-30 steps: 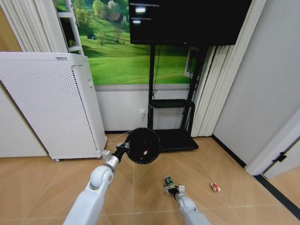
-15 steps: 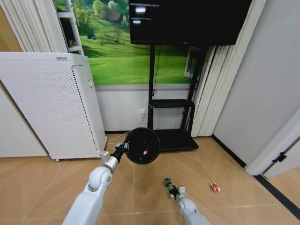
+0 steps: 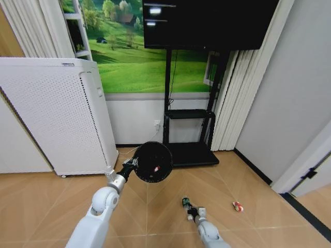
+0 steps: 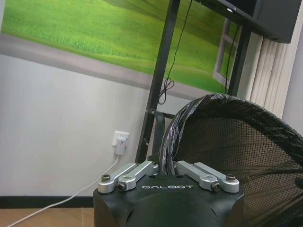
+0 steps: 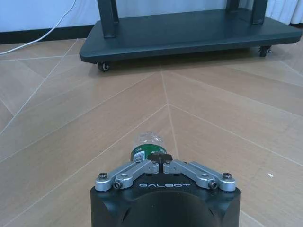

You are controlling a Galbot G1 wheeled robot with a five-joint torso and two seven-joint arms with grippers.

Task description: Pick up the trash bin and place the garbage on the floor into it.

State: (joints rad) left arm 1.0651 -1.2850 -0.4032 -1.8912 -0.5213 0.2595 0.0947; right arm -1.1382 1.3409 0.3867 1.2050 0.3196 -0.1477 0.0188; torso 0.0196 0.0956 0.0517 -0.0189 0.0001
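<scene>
My left gripper [image 3: 129, 166] is shut on the rim of the trash bin [image 3: 153, 161], a black mesh wastebasket held off the floor and tipped so its mouth faces me. A small red-and-white piece [image 3: 156, 168] shows inside it. In the left wrist view the fingers [image 4: 137, 172] pinch the bin's lined rim [image 4: 222, 101]. My right gripper [image 3: 192, 211], low over the floor, is shut next to a green bottle [image 3: 185, 202]; its white-labelled body [image 5: 147, 144] sticks out past the right gripper [image 5: 161, 158]. A crumpled red-and-white wrapper [image 3: 237, 206] lies on the floor to the right.
A tall white perforated appliance [image 3: 57, 119] stands at the left. The black TV stand's wheeled base [image 3: 192, 153] sits just behind the bin, and a white cable [image 5: 38, 35] trails along the wall. Curtains and a grey wall close the right side. Wood floor lies open in front.
The left arm has carried the bin slightly to the left. The right gripper, now shut, has risen a little.
</scene>
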